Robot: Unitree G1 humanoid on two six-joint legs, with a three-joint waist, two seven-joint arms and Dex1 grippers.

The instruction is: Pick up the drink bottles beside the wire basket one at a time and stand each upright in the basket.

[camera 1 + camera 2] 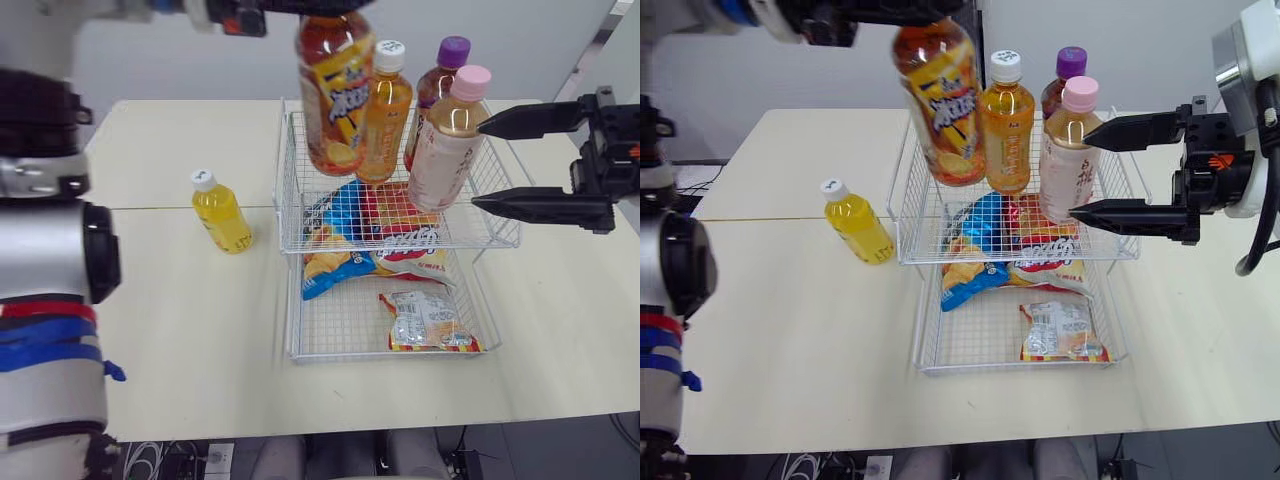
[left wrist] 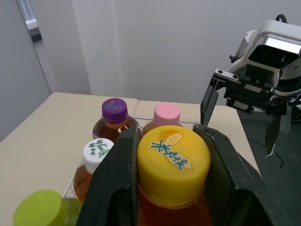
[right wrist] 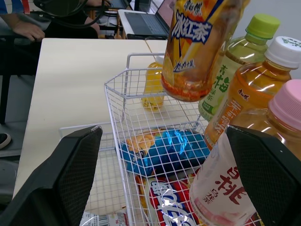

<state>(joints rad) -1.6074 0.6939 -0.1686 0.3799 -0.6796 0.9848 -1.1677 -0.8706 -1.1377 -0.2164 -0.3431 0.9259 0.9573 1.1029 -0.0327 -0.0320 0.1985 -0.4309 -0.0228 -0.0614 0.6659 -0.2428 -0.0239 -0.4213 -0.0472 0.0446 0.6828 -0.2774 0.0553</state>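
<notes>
Table [image 1: 180,340] lying mostly bare left of both claws. Wire basket [image 1: 283,215] sitting beneath them. Left gripper [image 2: 171,174] clamping tea bottle [image 1: 335,95] above the rim. Right gripper [image 1: 480,165] gaping beside pink-capped bottle [image 1: 445,150]. Small yellow bottle [image 1: 222,212] standing outside, below-left of left gripper.

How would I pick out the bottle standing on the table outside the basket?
Find the white wire basket on the cream table. On the robot's left of it, a small bottle stands alone on the tabletop. It is bright yellow with a white cap, shorter than the basket's bottles and the tea bottle in the left gripper.
</notes>
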